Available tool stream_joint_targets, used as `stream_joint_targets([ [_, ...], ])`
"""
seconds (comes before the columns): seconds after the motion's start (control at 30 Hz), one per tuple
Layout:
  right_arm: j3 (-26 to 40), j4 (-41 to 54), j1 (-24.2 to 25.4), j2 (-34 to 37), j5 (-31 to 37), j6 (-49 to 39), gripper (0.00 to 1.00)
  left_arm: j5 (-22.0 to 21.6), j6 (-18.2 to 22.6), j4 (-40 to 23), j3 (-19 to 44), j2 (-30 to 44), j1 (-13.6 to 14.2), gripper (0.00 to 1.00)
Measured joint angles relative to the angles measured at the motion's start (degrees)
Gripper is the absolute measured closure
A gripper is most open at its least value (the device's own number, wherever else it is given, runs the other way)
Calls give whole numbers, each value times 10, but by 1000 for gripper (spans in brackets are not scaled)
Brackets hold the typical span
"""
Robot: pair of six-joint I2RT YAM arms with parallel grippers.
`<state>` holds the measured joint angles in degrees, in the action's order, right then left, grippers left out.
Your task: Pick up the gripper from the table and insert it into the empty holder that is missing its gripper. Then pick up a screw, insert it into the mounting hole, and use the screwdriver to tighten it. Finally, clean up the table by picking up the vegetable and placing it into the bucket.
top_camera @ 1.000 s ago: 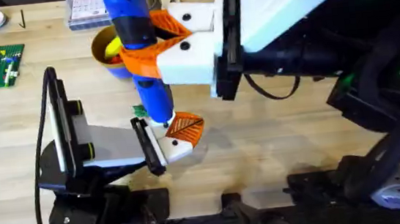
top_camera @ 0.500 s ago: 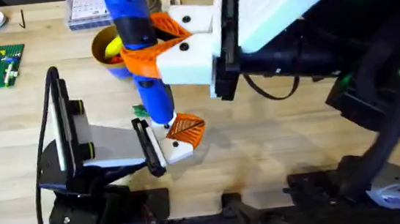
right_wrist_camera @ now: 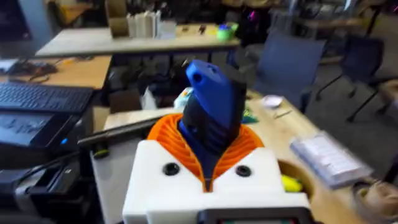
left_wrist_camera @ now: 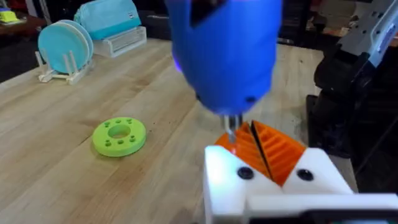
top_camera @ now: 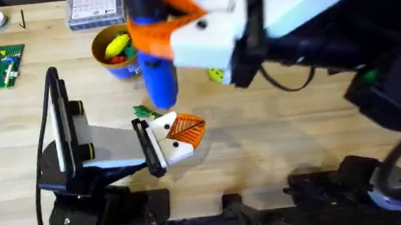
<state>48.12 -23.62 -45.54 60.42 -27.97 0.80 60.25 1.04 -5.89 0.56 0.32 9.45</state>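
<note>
Blue and pen-shaped, the electric screwdriver [top_camera: 152,54] stands nearly upright in the overhead view, pinched between the right gripper's [top_camera: 167,28] white, orange-padded fingers. Its tip hangs just above the left gripper's own white fingertip, which bears a small ribbed orange pad. A green-leafed toy vegetable [top_camera: 144,112] lies beside the screwdriver tip, and the round blue bucket [top_camera: 115,53] sits beyond.

From the left wrist, the metal bit [left_wrist_camera: 232,127] is just over the left gripper's white finger, beside its orange pad.

From the right wrist, orange pads [right_wrist_camera: 173,142] squeeze the blue shaft.
</note>
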Motion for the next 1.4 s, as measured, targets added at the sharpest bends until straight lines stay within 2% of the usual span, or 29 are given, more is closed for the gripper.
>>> stream_joint_targets([
  [0.17, 0, -22, 38, -40, 0, 0, 980, 0, 0, 0, 0, 0, 0, 997],
  [0.33, 0, 3, 65, -43, 1, 0, 980, 0, 0, 0, 0, 0, 0, 997],
  [0.43, 0, 78, 89, -43, 23, 0, 980, 0, 0, 0, 0, 0, 0, 997],
  [0.57, 0, 234, 132, -26, 115, 0, 980, 0, 0, 0, 0, 0, 0, 997],
  [0.63, 0, 309, 161, -1, 170, -12, 980, 0, 0, 0, 0, 0, 0, 997],
  [0.73, -1, 358, 206, 52, 220, -37, 980, 0, 0, 0, 0, 0, 0, 997],
  [0.93, 7, 381, 286, 130, 241, -91, 980, 0, 0, 0, 0, 0, 0, 997],
  [1.07, 62, 440, 326, 198, 245, -157, 980, 0, 0, 0, 0, 0, 0, 997],
  [1.2, 137, 456, 340, 271, 253, -245, 980, 0, 0, 0, 0, 0, 0, 997],
  [1.4, 226, 448, 328, 364, 254, -404, 980, 0, 0, 0, 0, 0, 0, 997],
])
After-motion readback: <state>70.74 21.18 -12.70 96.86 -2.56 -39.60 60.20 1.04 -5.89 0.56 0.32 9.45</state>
